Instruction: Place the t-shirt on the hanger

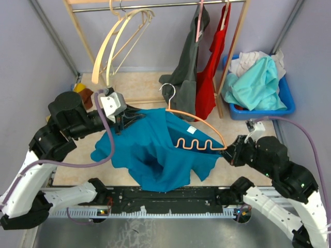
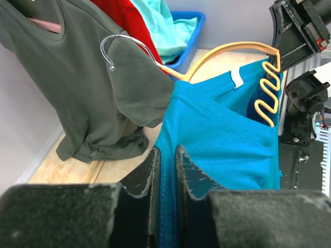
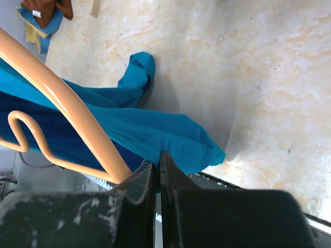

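The teal-blue t-shirt (image 1: 150,155) hangs bunched above the table between both arms. My left gripper (image 1: 120,126) is shut on its stitched edge, and in the left wrist view that edge runs straight up between the jaws (image 2: 166,151). The orange hanger (image 1: 207,126) is threaded into the shirt, with its silver hook up and to the back and its wavy bar showing at the neck opening. My right gripper (image 1: 231,151) is shut on the t-shirt's edge, beside the hanger's right corner. In the right wrist view the hanger (image 3: 67,103) ends at the closed jaws (image 3: 156,161), with the t-shirt (image 3: 155,134) behind it.
A wooden clothes rack (image 1: 155,6) stands at the back with cream hangers (image 1: 116,44), a dark grey shirt (image 1: 189,72) and a red garment (image 1: 209,77). A blue bin (image 1: 288,98) at the back right holds an aqua garment (image 1: 256,85) and white cloths.
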You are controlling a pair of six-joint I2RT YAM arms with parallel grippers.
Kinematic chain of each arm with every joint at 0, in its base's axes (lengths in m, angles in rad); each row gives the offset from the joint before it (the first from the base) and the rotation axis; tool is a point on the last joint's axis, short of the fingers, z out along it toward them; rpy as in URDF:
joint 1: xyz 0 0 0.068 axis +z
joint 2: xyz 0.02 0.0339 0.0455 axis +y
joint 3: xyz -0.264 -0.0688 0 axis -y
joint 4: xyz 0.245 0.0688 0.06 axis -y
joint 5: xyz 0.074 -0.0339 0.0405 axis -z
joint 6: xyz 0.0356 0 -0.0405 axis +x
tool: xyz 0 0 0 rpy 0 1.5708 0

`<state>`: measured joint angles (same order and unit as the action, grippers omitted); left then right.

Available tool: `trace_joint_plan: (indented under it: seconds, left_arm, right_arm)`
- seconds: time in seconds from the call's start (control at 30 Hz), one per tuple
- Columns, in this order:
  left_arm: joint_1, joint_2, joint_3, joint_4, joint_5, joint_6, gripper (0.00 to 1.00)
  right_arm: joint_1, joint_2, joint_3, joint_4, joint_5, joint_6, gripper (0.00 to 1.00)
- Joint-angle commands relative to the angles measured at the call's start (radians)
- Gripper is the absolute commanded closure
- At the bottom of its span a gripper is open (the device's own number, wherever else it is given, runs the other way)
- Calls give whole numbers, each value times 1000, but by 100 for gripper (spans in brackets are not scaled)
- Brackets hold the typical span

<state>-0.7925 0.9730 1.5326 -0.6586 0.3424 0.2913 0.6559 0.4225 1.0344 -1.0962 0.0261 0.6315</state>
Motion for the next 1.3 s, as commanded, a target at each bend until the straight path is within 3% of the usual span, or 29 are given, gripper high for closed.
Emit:
trace_joint_plan:
  seconds: [0.0, 0.5, 1.27]
  left_arm:
    - [4, -54, 6, 78, -79, 47, 100]
    - [5, -73, -8, 66, -116, 80, 100]
    - [4, -22, -42, 120, -186, 121, 100]
  right_arm:
    - [-6, 53, 74, -94, 79, -47, 100]
    - [-6, 224, 173, -197, 228, -146, 100]
    - [-6, 259, 361, -244, 9, -203, 100]
